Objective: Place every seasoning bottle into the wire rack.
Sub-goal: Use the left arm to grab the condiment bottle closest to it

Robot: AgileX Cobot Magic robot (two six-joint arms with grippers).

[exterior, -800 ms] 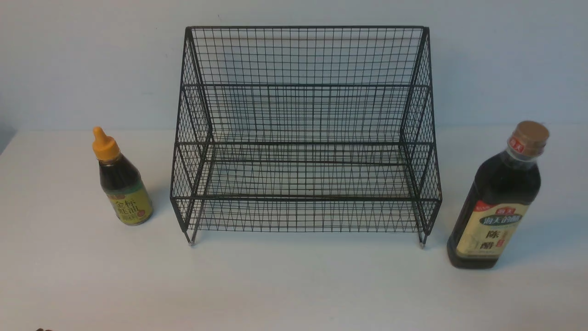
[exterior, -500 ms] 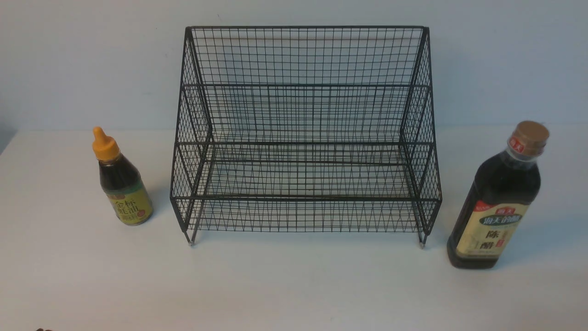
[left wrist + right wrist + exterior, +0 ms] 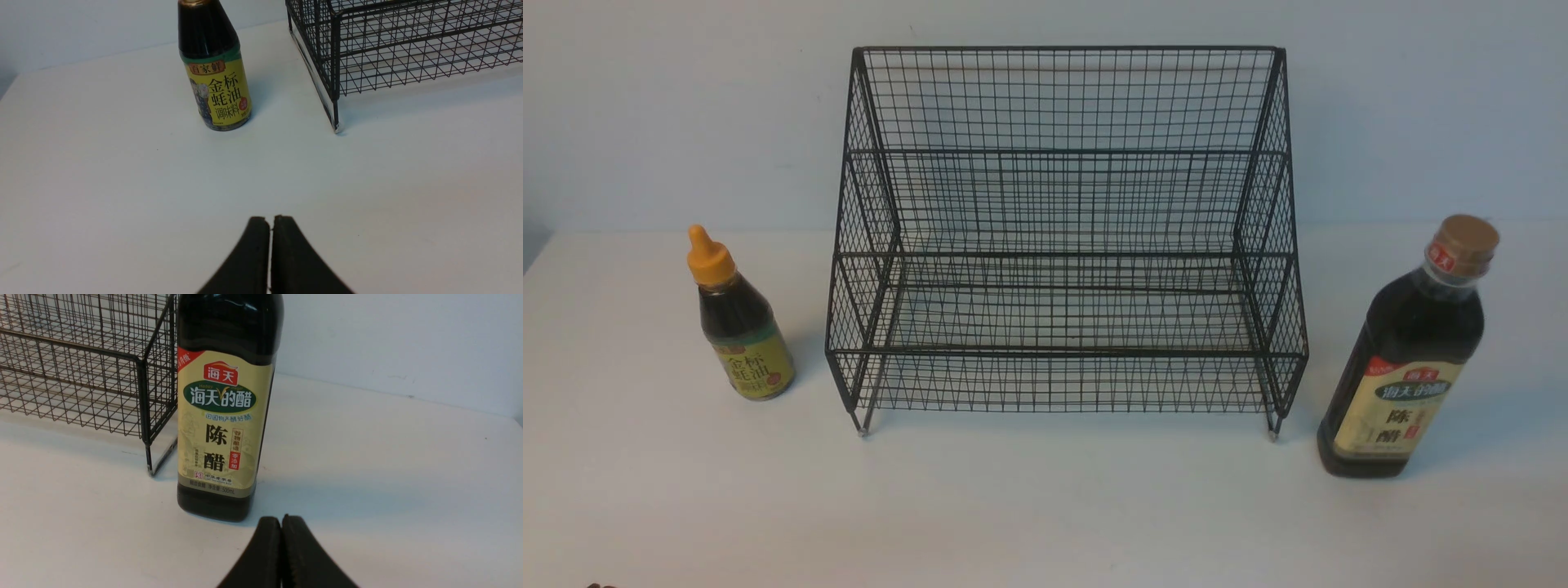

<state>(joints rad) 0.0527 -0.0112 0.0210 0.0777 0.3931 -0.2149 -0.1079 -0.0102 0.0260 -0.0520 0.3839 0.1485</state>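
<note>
In front of you, the largest thing is the wire rack [image 3: 1066,353], with 2 tiers and no bottle in it. To its right, just beside it and a little nearer you, stands the tan-capped bottle [image 3: 1401,359], upright on the table [image 3: 1045,523]. To its left, also just beside it, stands the small orange-capped bottle [image 3: 745,335], upright too.

Your left gripper [image 3: 271,222] has its 2 fingertips together, holding nothing; so does your right gripper [image 3: 281,522].

The coming move turns on this: each bottle lies ahead of the gripper on its own side, long axis vertical. Your left arm is nearer the small bottle, your right arm nearer the tall 1. Probably both jaws must spread first, then go forward around each body. I judge 0 of 2 bottles placed.
</note>
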